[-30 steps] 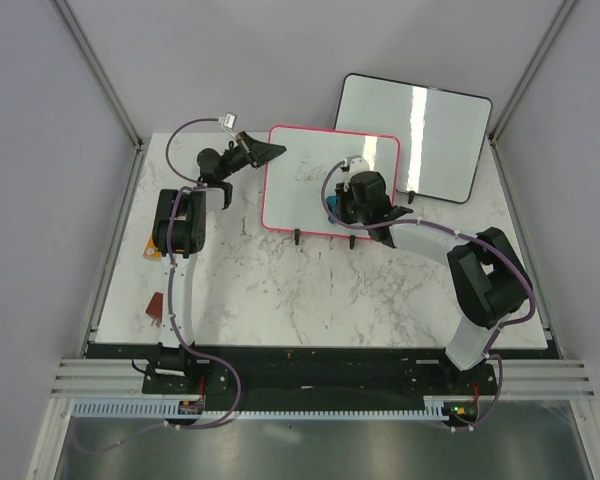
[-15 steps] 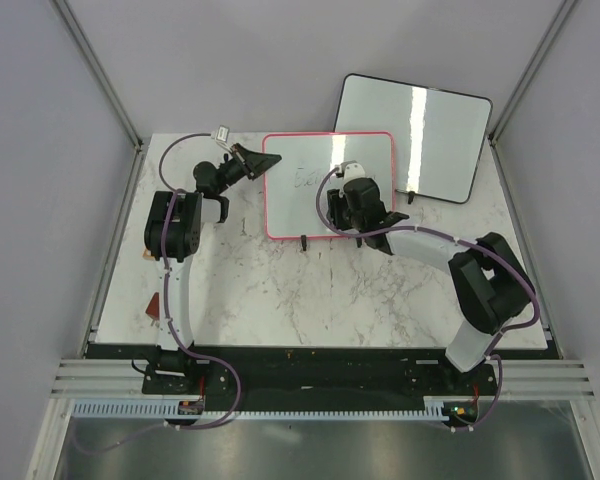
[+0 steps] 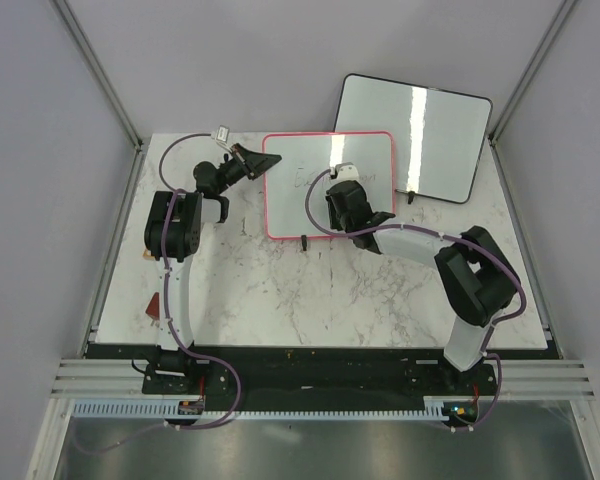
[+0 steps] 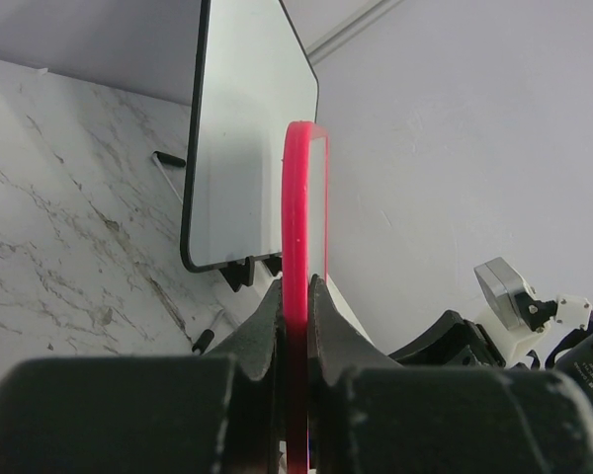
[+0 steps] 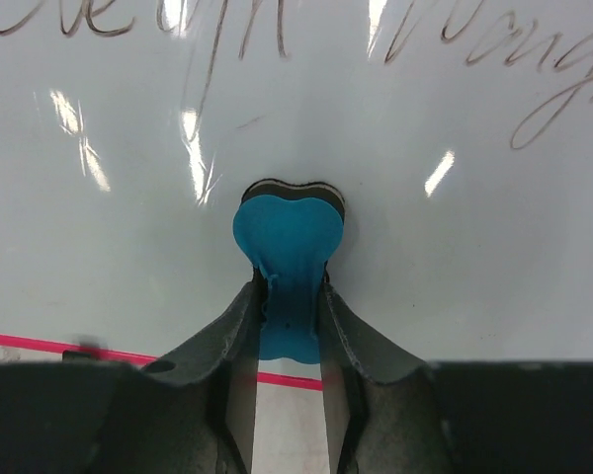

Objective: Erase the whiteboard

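The whiteboard (image 3: 310, 200), white with a pink frame, stands tilted up at the back of the marble table, with faint handwriting (image 3: 305, 177) near its top. My left gripper (image 3: 261, 160) is shut on its left frame edge; in the left wrist view the pink edge (image 4: 297, 217) runs straight between the fingers of that gripper (image 4: 296, 296). My right gripper (image 3: 342, 192) is shut on a blue eraser (image 5: 289, 237), whose dark pad presses flat on the board face (image 5: 474, 227), just below the cursive writing (image 5: 227, 30).
A larger black-framed whiteboard (image 3: 415, 140) stands behind and to the right, close behind the pink one (image 4: 247, 128). A small red object (image 3: 156, 305) lies at the table's left edge. Grey walls enclose the table on three sides.
The whiteboard has been turned slightly straighter and shifted a little with the left gripper. The right gripper has turned a little but stayed in about the same place on the board face with the eraser.
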`<state>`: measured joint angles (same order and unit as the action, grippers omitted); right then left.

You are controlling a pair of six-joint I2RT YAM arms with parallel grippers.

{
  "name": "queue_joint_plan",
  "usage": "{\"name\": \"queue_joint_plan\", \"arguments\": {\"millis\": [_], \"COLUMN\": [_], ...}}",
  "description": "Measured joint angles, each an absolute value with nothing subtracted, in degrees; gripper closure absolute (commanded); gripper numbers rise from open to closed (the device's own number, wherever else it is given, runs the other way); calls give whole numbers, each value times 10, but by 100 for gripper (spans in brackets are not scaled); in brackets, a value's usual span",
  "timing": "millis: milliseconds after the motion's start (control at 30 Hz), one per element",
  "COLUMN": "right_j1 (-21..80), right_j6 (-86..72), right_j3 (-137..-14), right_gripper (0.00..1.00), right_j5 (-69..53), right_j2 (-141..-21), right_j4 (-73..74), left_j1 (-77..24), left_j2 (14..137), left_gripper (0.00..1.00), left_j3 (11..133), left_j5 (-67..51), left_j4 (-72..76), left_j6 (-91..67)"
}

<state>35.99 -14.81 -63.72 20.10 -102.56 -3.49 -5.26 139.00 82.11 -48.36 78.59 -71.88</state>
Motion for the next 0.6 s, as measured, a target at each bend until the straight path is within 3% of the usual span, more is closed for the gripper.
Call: {"name": "queue_joint_plan", "arguments": {"millis": [267,600], "right_j1": [372,375], "right_j6": [-147,-145], "right_j3": [-655,-655], "right_gripper": [96,98], "right_j5": [244,267], "right_j2": [-1041,-1043], "right_j4": [-21,-27], "left_j1": [-53,-53], "left_j2": [1391,1379], "left_gripper": [98,98], "left_j3": [821,780], "left_j5": [-483,-460], "left_j4": [786,805], "left_j6": [-719,-718]}}
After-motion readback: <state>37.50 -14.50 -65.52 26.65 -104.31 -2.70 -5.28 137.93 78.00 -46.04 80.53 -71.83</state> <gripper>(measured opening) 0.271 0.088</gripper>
